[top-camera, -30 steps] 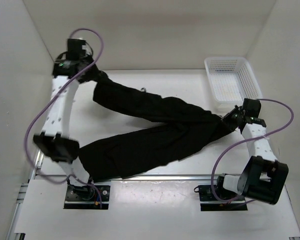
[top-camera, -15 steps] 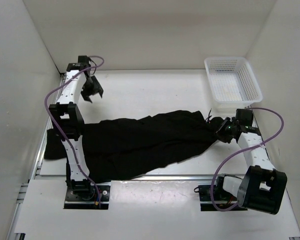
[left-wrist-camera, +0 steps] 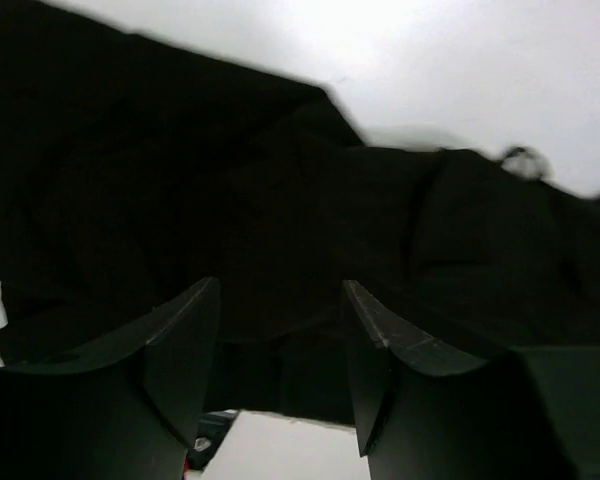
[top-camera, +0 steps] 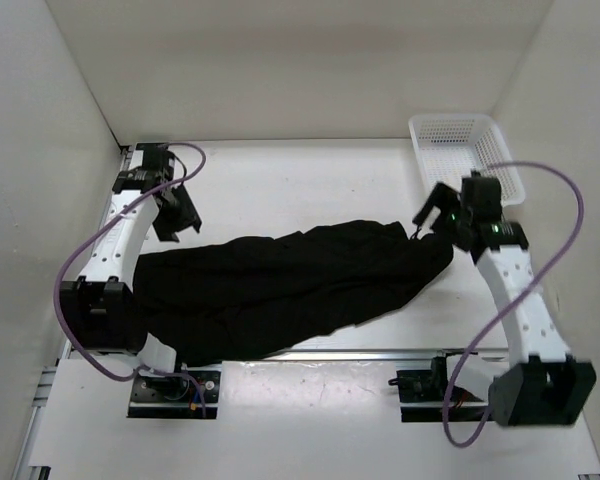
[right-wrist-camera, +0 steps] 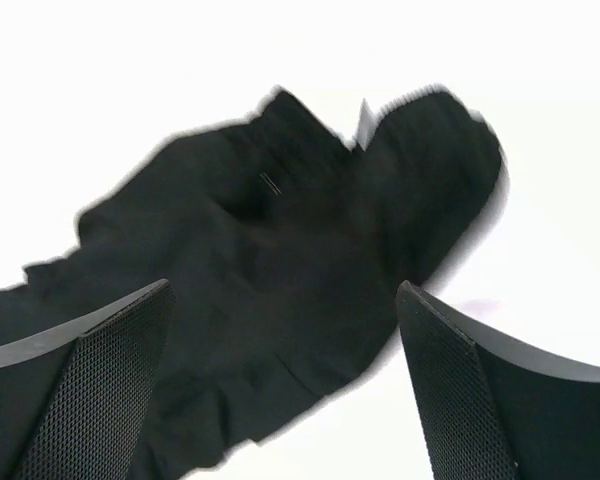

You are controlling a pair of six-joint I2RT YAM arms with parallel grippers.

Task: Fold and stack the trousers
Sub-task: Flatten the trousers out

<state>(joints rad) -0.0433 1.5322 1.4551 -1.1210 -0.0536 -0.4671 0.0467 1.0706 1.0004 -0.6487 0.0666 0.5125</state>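
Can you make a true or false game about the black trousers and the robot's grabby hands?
1. The trousers are black. True.
2. The trousers lie inside the basket. False: they lie on the table, outside the basket.
3. The right gripper is clamped on the trousers. False: its jaws are open and hold nothing.
4. The left gripper is open. True.
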